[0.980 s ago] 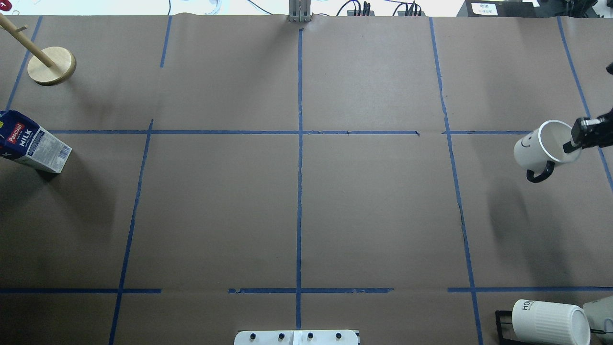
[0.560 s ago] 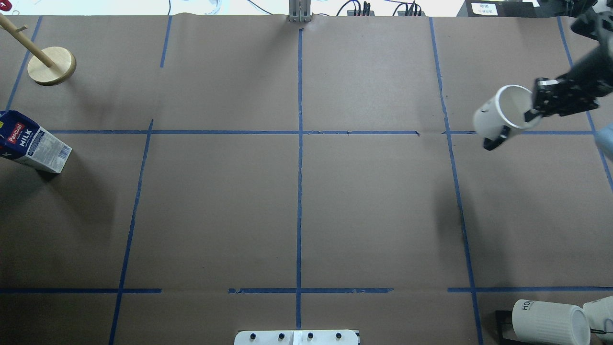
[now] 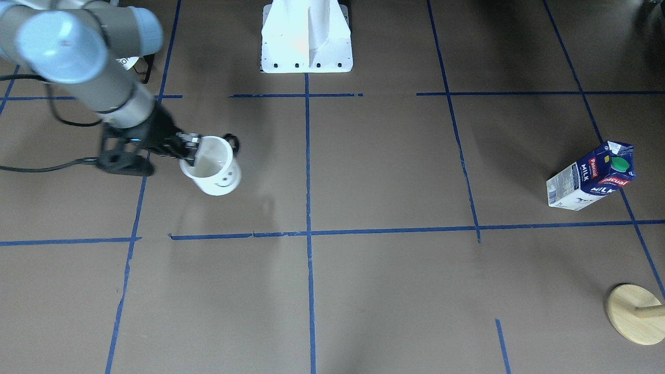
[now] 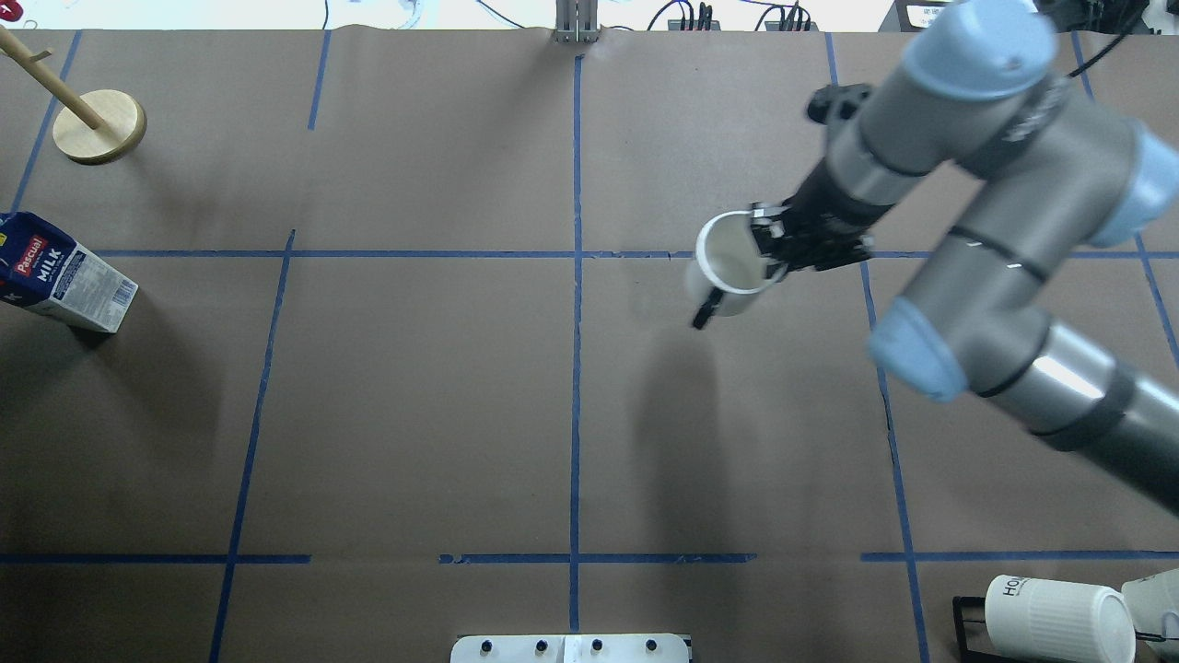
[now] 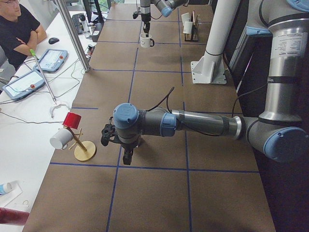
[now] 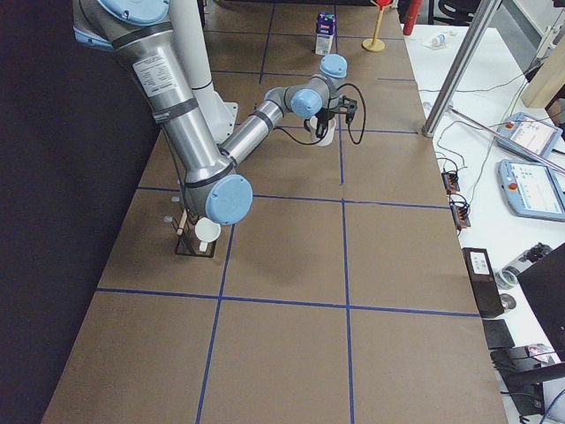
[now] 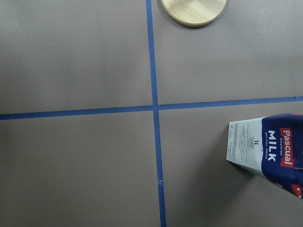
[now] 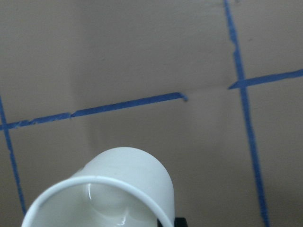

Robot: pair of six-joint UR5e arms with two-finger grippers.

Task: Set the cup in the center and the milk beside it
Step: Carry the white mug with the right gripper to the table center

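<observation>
Two placements to make, neither done yet. Step in hand, by the look of it: carrying the smooth white tapered cup [image 4: 728, 272] with the small black handle and drawn smiley face toward the middle of the table.

Nearest the crossing of blue tape lines [image 4: 577, 254]: that cup, hanging clear of the table, just to the robot's right of the crossing, mouth up and close to upright, handle turned back toward the robot. Pinched at the rim by the right gripper [image 4: 772, 250], one finger inside the wall and one outside, clamped on it from the side away from the crossing.

Next, most likely: easing a little closer to the crossing, lowering until the base rests flat, only then letting go. Calls for a level cup at release; could tip otherwise.

Farther out, well apart on the robot's left of the crossing: dark blue gable-top milk carton [image 4: 64, 272] with red label and round green cap, standing, touched by nothing. Shows at the edge of the left wrist view with no fingers in sight. Left gripper [image 5: 127, 157] visible only from the table's end; cannot tell whether spread or closed. Second step not begun.

Farthest from the crossing, beyond the carton: round pale wooden stand base [image 4: 99, 126].
</observation>
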